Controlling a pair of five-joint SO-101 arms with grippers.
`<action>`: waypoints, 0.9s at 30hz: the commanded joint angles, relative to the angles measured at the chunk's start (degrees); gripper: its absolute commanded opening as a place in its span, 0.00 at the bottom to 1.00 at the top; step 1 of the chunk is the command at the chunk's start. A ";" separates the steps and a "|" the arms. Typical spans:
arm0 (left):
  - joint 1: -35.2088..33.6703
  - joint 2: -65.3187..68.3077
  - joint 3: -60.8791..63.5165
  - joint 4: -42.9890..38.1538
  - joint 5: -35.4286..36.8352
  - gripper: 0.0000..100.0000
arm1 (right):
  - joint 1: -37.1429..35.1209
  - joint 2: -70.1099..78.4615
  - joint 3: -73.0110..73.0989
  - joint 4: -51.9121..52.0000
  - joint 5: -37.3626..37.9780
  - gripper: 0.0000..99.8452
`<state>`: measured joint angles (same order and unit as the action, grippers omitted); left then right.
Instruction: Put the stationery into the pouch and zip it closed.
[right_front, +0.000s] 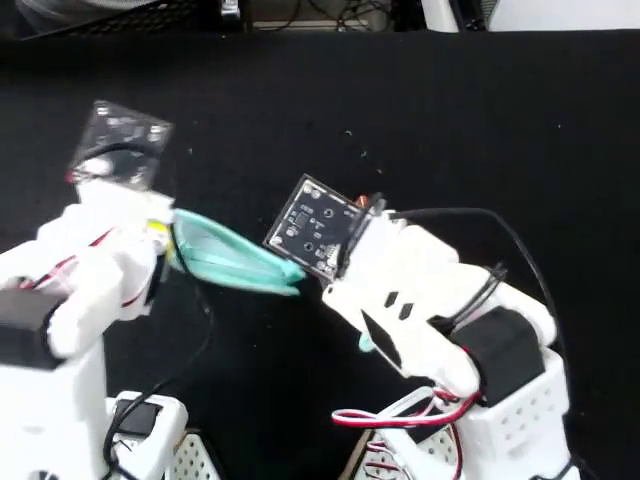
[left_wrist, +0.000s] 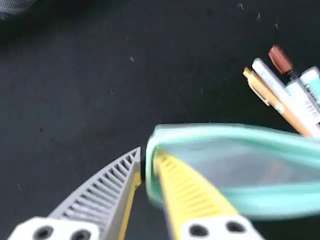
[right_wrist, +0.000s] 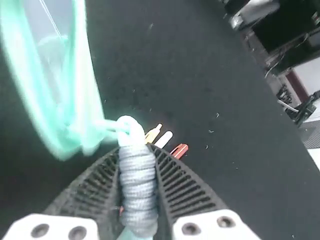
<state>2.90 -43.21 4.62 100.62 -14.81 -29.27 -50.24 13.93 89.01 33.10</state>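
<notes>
In the high view one end of the pouch is covered: the 9 o'clock end by the left arm's wrist; the 3 o'clock end shows beside the right arm's camera board. In the left wrist view the rim around the left hand's yellow finger is blurred, and pouch and pens run off the edge. The right hand, clamped on the grey-wrapped pull, hides all but the pens' tips.

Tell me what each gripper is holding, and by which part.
Left gripper is slightly open, not pinching the pouch, with one finger inside its rim at one end. Right gripper is shut on the grey wrapped tab at the pouch's other end, likely the zipper pull.
</notes>
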 joint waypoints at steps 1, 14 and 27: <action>0.92 0.53 -0.40 0.09 0.00 0.18 | -0.62 -0.92 1.63 0.00 -0.18 0.01; 0.92 -0.26 -2.33 -0.09 -0.09 0.04 | -0.53 -1.01 1.98 -0.53 -0.18 0.01; 1.01 -7.82 10.68 0.18 -2.73 0.03 | 1.32 -0.31 -0.92 -2.81 -2.29 0.01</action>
<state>3.25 -48.04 9.89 100.62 -15.08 -29.27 -50.59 14.64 88.31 31.34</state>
